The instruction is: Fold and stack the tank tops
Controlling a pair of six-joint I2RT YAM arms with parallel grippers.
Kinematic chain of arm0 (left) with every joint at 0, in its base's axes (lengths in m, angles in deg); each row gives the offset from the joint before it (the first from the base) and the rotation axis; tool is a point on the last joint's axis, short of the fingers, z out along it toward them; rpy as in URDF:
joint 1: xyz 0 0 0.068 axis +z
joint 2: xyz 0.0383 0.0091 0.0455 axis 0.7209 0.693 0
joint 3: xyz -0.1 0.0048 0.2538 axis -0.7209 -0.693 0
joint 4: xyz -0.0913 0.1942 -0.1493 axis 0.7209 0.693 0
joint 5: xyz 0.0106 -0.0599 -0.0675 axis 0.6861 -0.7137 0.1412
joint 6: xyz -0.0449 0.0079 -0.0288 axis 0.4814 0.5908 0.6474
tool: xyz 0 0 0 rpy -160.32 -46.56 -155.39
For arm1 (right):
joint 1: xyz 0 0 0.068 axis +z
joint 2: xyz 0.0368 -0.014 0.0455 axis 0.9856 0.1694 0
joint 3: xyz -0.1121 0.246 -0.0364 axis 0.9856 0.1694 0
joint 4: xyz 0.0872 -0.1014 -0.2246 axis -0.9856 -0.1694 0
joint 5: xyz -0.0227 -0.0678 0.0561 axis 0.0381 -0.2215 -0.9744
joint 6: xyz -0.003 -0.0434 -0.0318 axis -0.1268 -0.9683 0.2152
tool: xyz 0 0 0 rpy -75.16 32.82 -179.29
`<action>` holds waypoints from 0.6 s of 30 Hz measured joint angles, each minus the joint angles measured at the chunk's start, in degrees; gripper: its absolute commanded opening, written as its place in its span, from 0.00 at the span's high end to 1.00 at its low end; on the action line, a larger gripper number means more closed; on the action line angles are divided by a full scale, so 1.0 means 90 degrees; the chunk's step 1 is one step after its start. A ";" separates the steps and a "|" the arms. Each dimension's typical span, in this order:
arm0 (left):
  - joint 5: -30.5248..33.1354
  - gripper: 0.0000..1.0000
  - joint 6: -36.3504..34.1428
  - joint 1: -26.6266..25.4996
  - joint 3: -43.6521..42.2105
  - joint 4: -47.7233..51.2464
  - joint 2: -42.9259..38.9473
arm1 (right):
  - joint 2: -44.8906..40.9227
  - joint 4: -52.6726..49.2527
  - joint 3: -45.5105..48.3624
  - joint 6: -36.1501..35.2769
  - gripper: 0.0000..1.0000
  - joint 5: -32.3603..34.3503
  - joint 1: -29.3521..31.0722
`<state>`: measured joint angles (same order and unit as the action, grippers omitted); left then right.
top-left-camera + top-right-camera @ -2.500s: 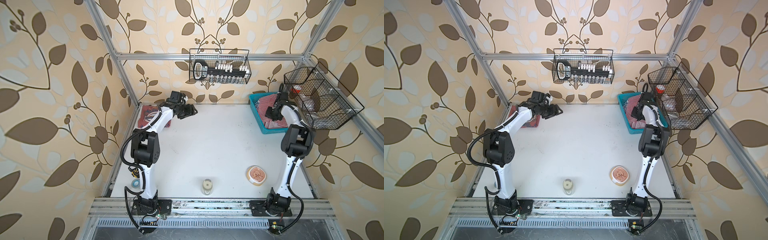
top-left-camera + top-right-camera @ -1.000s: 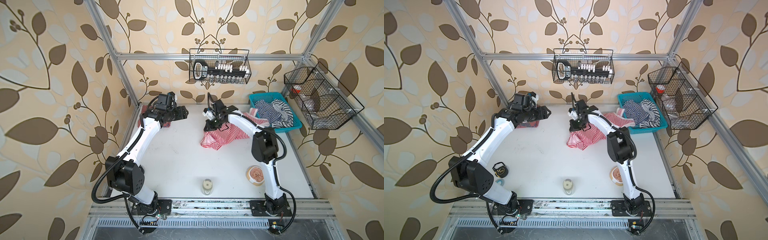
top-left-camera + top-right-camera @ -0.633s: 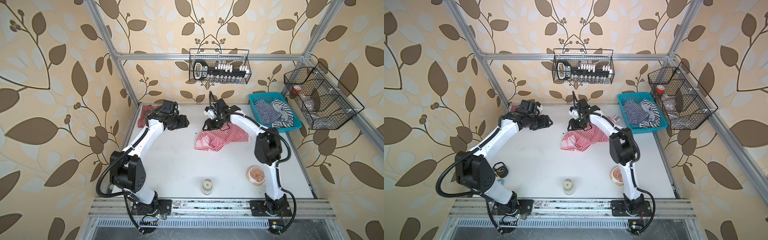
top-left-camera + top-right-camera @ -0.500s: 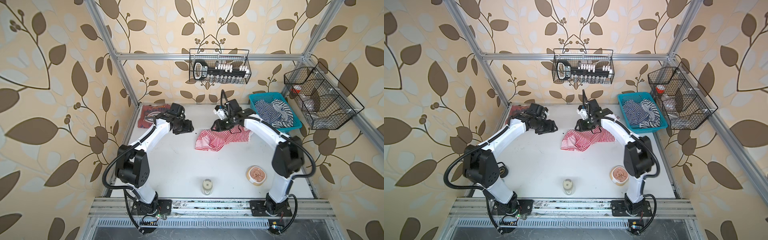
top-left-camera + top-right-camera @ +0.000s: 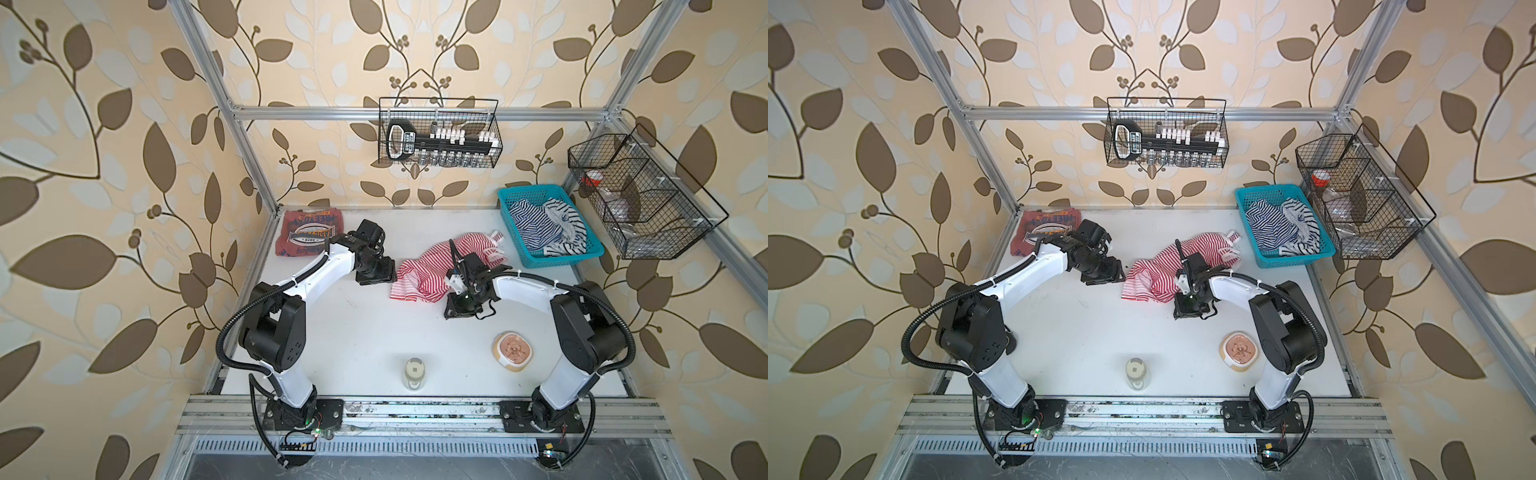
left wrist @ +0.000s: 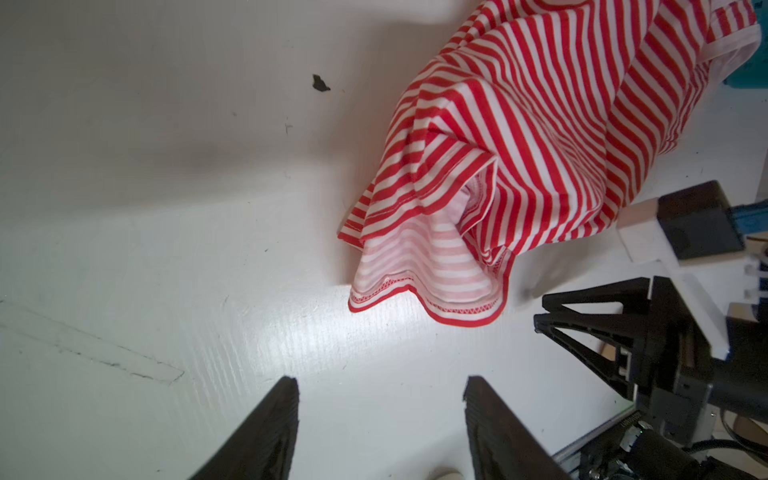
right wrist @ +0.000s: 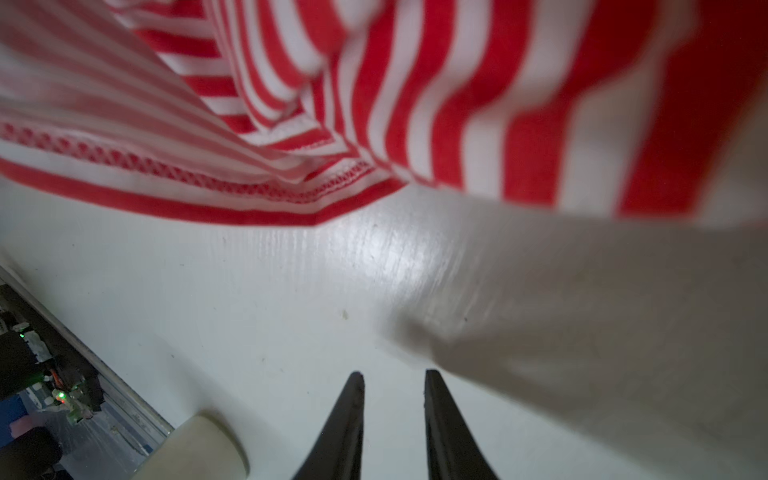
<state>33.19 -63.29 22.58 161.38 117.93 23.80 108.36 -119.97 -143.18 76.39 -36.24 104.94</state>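
The red-and-white striped tank top lies crumpled in the middle of the white table. The brick-red tank top with the "1973" print lies folded in the far left corner. My left gripper hovers low just left of the striped top, open and empty. My right gripper points down at bare table beside the top's near hem, its jaws a narrow gap apart with nothing between them.
A blue basket with navy-striped cloth stands at the back right. A jar and a small bowl stand near the front edge. Wire baskets hang on the back and right walls.
The right gripper has let go of the striped top and come round to its near side. The left gripper has moved toward the near side, up to the top's left edge.
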 measured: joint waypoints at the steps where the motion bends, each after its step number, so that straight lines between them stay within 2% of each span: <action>1: 0.0000 0.34 0.0000 0.0000 -0.0002 0.0010 0.0000 | 0.0061 0.0073 -0.0046 0.0022 0.72 0.0000 0.0000; 9: 0.0017 0.33 0.0002 0.0000 -0.0002 0.0095 0.0000 | 0.0522 0.0534 -0.0758 0.0117 0.72 0.0041 -0.0197; 18: 0.0024 0.33 0.0000 0.0000 -0.0002 0.0151 0.0000 | 0.0607 0.0755 -0.1010 0.0189 0.72 0.0109 -0.0437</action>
<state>33.41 -63.29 22.58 161.35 119.28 23.80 113.82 -113.18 -152.27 78.10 -35.25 101.00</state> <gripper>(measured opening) 0.668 0.272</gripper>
